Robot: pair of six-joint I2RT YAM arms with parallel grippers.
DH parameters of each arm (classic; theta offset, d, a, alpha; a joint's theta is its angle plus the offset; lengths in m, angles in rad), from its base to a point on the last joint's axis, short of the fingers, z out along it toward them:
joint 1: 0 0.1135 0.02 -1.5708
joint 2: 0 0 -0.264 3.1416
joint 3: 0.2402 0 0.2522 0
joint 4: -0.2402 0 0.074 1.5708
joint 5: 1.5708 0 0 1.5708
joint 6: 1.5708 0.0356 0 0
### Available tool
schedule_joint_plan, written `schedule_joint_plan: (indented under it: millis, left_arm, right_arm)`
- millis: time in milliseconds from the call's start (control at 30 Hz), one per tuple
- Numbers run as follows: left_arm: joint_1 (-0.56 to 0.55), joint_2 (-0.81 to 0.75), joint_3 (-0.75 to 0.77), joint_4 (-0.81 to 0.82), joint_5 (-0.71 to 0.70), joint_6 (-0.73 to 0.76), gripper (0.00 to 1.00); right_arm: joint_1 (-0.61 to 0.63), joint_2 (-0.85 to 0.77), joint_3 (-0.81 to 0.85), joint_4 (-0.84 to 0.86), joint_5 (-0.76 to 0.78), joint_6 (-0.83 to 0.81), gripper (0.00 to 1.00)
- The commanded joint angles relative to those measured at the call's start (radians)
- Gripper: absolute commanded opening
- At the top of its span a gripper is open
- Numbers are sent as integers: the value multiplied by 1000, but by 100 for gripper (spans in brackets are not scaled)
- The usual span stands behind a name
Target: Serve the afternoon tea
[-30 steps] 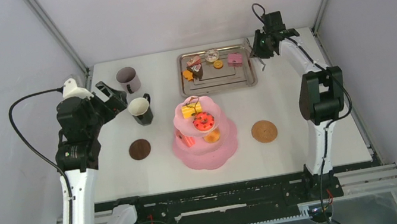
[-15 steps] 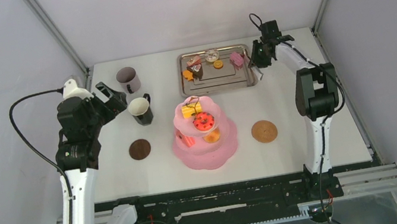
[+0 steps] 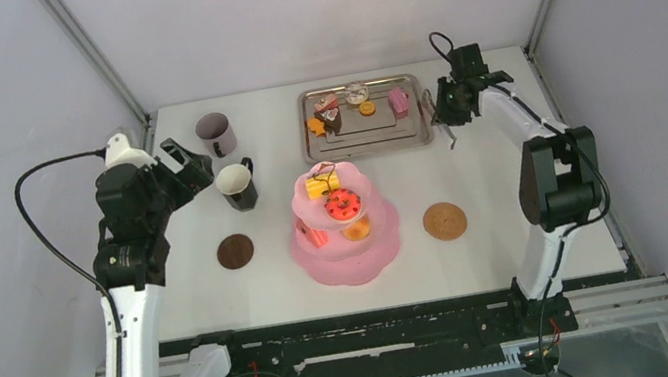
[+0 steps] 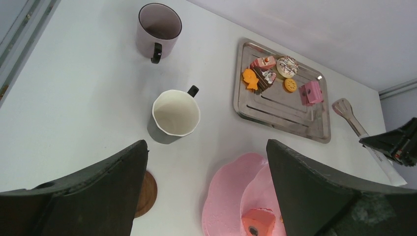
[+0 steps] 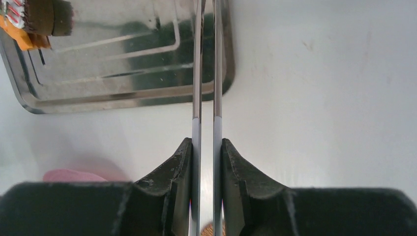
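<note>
Right tool (image 5: pixel 206 147) clamps tongs (image 5: pixel 196 73); one black mug (image 3: pixel 237 185), one mauve mug (image 3: pixel 215 132).

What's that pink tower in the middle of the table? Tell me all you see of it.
A pink stand of three scalloped tiers, widest at the bottom, plastic by its look, with a thin loop handle on top. It stands upright mid-table, between a dark coaster and a lighter coaster, touching neither. A yellow cake and a red cake sit on the top tier; an orange pastry and a pink slice sit lower down. Nothing else touches it.
</note>
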Motion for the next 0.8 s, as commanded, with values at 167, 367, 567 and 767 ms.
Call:
schedule_joint_plan:
  millis: [167,367,567,767]
  left_arm:
    - [10,-26,-4,33,24,0,94]
    - [10,-39,-2,29,23,6,94]
    - [11,-48,-5,20,12,9,94]
    - [11,-42,-2,21,13,6,94]
  right_arm:
    - [94,-236,-183,54,138,-102,31]
    - [138,-208,-186,65,162,-139,37]
    - [163,-165,-176,76,190,-156,45]
    - [177,-126,-148,75,214,-182,48]
